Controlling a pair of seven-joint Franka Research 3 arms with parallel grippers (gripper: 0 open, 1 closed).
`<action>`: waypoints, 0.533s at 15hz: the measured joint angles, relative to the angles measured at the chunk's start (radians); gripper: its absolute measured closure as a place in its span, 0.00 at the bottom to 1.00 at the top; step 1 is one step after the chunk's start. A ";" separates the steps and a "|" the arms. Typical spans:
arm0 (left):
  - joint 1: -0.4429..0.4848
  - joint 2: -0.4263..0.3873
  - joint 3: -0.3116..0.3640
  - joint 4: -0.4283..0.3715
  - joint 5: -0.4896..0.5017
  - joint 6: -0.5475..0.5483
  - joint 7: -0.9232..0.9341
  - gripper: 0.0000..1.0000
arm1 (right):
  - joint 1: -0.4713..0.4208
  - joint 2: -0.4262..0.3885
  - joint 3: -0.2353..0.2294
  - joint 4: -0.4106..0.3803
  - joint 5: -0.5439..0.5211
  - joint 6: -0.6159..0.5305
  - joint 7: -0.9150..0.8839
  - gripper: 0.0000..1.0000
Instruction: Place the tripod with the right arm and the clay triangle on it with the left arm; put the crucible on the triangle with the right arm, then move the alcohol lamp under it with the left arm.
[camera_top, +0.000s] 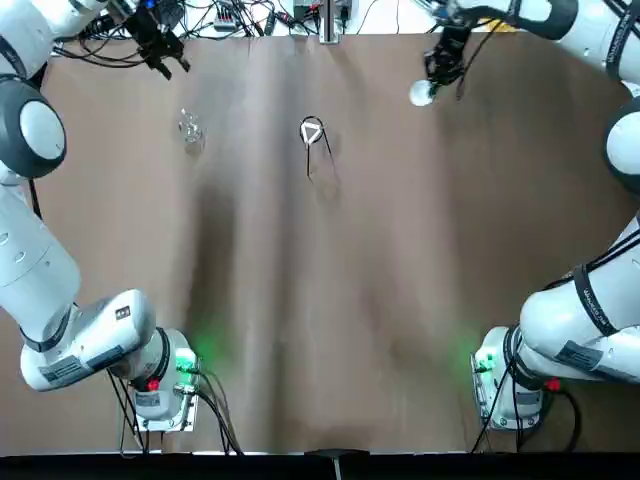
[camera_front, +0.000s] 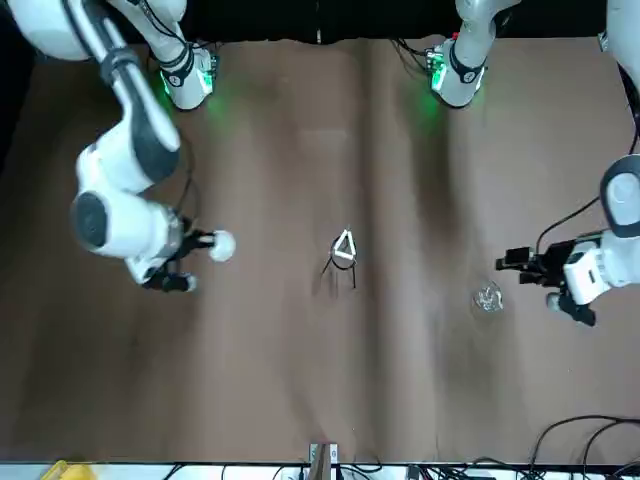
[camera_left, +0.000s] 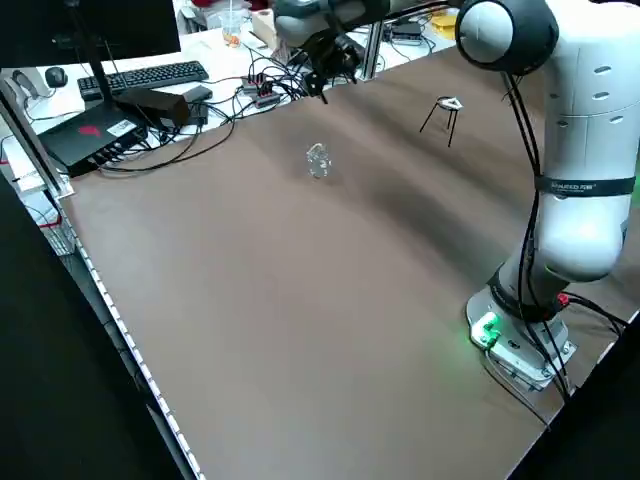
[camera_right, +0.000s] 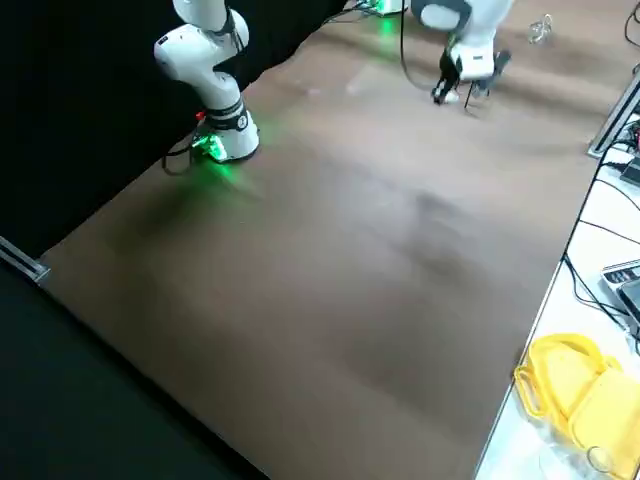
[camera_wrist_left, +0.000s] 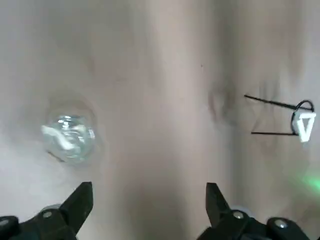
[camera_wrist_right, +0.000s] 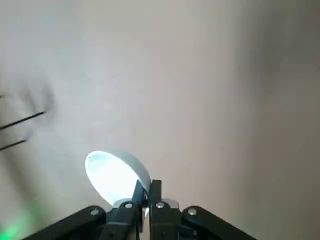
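The tripod (camera_top: 314, 148) is seen standing on the brown counter (camera_top: 330, 300) near the middle of its far part, with the clay triangle (camera_top: 313, 130) laid across its ring; the thin legs are hard to trace in the top view and are nearly lost behind the right arm in the right side view. The crucible (camera_wrist_right: 117, 176) is clamped by its rim between the closed fingers of the right claw (camera_wrist_right: 148, 192), and its pale glossy inside is shown in the right wrist view, though its base is hidden there. In the top view the crucible is seen held out at the far right part of the counter, well apart from the tripod; whether it is clear of the surface cannot be told. The alcohol lamp (camera_top: 189, 127) is set on the counter to the left of the tripod, and only its glints can be made out. The left claw (camera_wrist_left: 149, 200) is held near the far left edge, close to the lamp but not touching it, with its fingers (camera_wrist_left: 80, 202) spread apart and nothing between them; their bases are cut off by the picture's edge.
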 joint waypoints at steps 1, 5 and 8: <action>0.026 0.002 0.001 -0.002 0.000 0.000 0.064 0.00 | 0.031 0.000 0.020 0.001 0.005 0.016 0.082 0.93; 0.116 0.032 0.004 -0.012 0.000 0.001 0.318 0.00 | 0.178 0.003 0.027 0.001 0.094 0.189 0.282 0.93; 0.147 0.080 0.005 -0.013 0.000 0.067 0.411 0.00 | 0.270 0.038 0.025 -0.004 0.116 0.297 0.408 0.93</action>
